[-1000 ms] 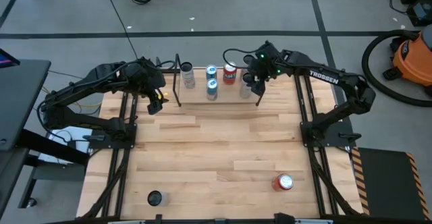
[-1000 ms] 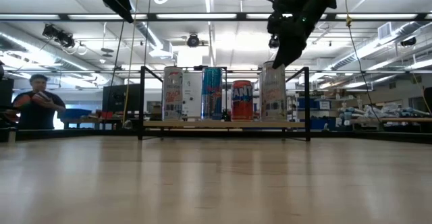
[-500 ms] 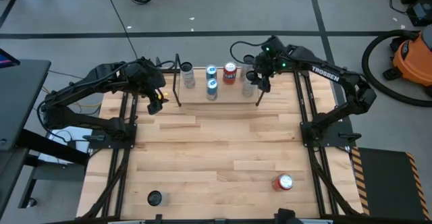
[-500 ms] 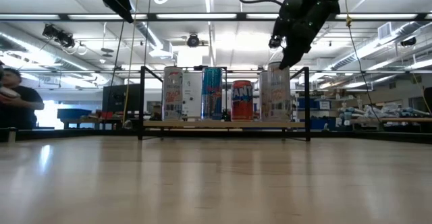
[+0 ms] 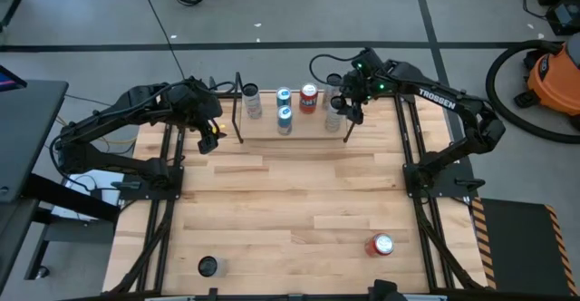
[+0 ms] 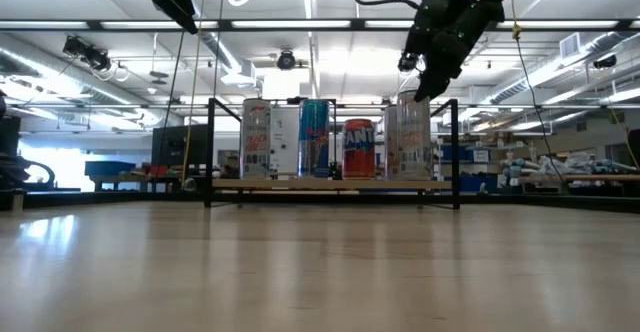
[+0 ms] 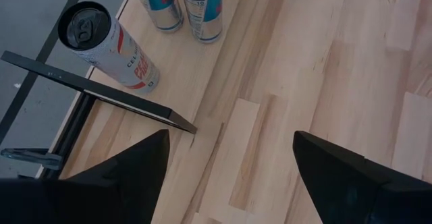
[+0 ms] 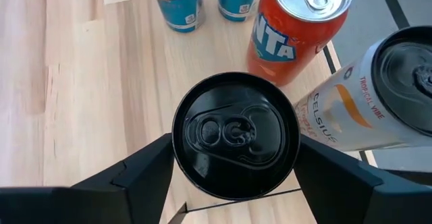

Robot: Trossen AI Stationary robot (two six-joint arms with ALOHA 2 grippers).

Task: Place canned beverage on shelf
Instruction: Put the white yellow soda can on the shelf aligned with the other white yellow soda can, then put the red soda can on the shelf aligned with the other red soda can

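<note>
The right gripper (image 5: 342, 112) has opened around the black-topped can (image 8: 235, 135) on the shelf (image 6: 330, 184), fingers spread on either side. It looks released, so placement seems done. The left gripper (image 5: 207, 138) waits open nearby.

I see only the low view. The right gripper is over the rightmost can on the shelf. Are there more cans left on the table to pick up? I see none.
Observer: Yes, two. A red can stands at the near right of the table, and a dark-topped can stands at the near left.
Operator: I count one blue can on the shelf. Is this correct?
Observer: No. A far blue can stands right behind the near blue can.
Operator: Where is the left gripper?
Observer: The left gripper hangs open just outside the left end frame of the shelf.
</note>
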